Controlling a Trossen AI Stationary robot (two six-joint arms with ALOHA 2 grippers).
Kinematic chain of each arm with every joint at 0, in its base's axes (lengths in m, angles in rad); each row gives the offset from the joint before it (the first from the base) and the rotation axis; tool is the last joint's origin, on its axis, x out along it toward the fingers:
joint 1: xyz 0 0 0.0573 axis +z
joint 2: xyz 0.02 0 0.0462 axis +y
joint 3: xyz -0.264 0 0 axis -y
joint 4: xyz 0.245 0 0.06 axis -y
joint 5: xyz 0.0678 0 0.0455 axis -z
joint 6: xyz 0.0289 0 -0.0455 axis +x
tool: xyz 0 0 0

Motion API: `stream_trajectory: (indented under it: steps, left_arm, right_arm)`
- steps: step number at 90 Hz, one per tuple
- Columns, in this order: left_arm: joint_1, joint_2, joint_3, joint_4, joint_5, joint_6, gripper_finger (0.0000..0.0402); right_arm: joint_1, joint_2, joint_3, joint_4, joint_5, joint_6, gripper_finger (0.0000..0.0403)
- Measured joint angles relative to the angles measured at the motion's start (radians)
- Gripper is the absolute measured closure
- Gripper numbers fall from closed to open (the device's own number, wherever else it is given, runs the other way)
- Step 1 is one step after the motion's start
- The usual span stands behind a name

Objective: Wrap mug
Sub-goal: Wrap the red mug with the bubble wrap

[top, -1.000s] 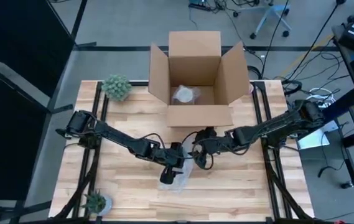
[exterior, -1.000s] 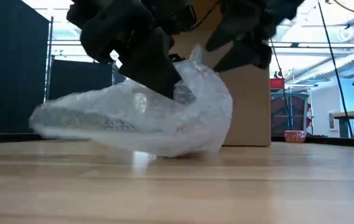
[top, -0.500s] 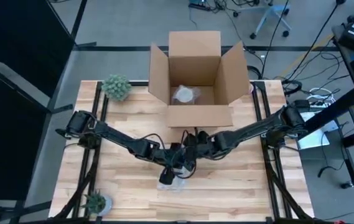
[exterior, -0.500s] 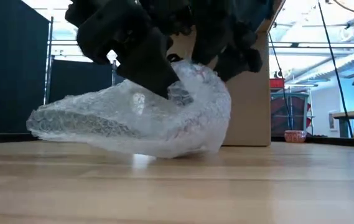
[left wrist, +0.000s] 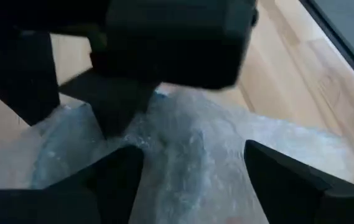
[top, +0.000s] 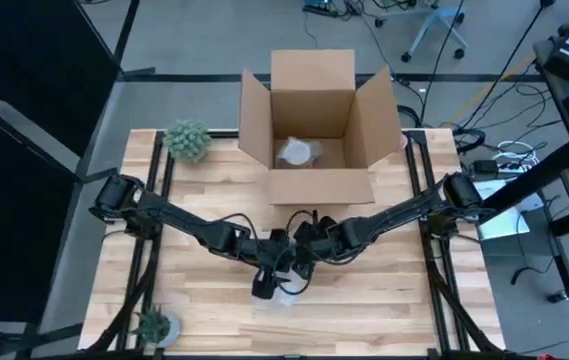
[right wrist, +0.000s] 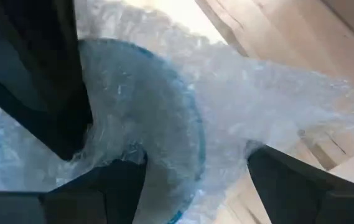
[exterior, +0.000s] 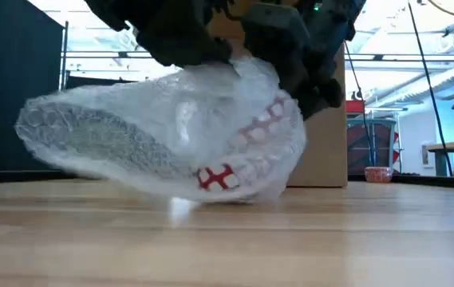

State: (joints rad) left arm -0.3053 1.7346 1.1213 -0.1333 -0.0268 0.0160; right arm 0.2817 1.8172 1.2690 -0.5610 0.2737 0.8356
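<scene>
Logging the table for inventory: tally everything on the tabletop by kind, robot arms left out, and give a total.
Plants: 2 — one at the far left corner, one at the near left corner.
Boxes: 1 — open cardboard box.
Bubble-wrap bundles outside the box: 1 — bundle under both claws.
Wrapped items inside the box: 1 — item.
Total: 5

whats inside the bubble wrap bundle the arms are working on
Through the bubble wrap a red cross pattern shows, and the right wrist view shows a round blue rim, likely the mug. The mug's body and handle are covered by the wrap and both hands.
</scene>
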Motion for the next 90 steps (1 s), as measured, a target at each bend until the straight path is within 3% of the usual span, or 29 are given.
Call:
stream_trajectory:
  steps: [18,60,90]
  left_arm:
    - [-0.003,-0.017,0.000,-0.024,-0.009,0.012,0.0137]
    - [0.022,0.125,0.010,0.026,-0.015,0.036,0.0137]
    - [0.019,0.132,0.003,0.035,-0.009,0.023,0.0137]
  right_arm:
    - [0.000,0.000,0.000,0.005,0.011,-0.008,0.0145]
    - [-0.007,-0.001,0.000,0.013,0.040,0.012,0.0145]
    - [0.006,-0.140,0.000,-0.077,-0.096,-0.063,0.0145]
